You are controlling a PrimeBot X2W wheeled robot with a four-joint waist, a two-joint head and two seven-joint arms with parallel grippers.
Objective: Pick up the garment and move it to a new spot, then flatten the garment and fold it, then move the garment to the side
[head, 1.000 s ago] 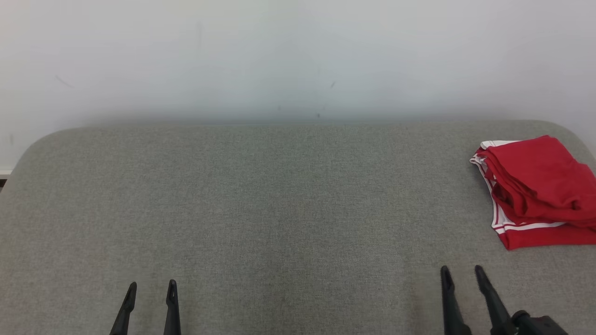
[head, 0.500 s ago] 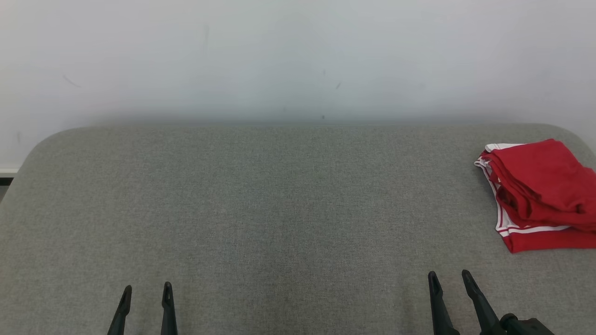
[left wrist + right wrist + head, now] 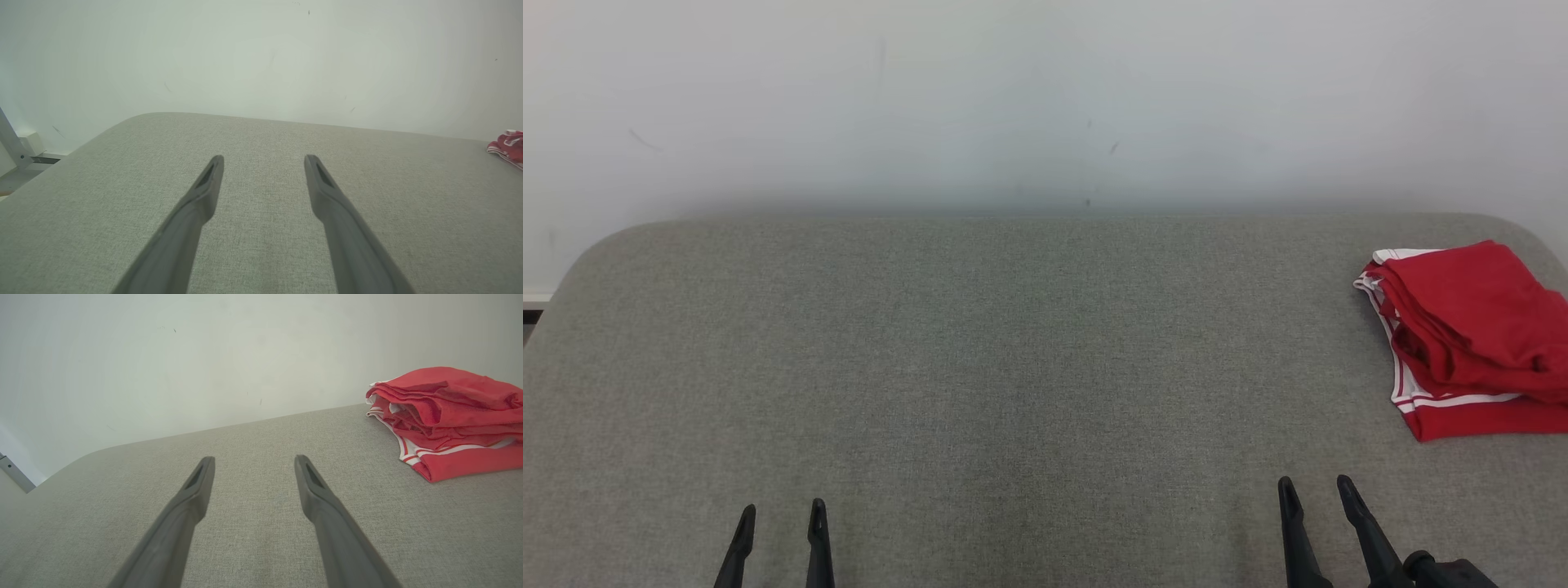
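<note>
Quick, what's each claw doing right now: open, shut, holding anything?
Left claw: open, holding nothing.
Right claw: open, holding nothing; the red garment lies apart from it.

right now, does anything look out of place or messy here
Only mildly: the red fabric garment with white trim sits at the right end of the grey upholstered surface, its folded layers rumpled and uneven rather than square. The pale wall has a few small dark scuffs. Nothing spilled or torn.

Head camera looks down on the grey surface (image 3: 1013,367); wrist cameras sit low over it, facing the wall (image 3: 245,61).
</note>
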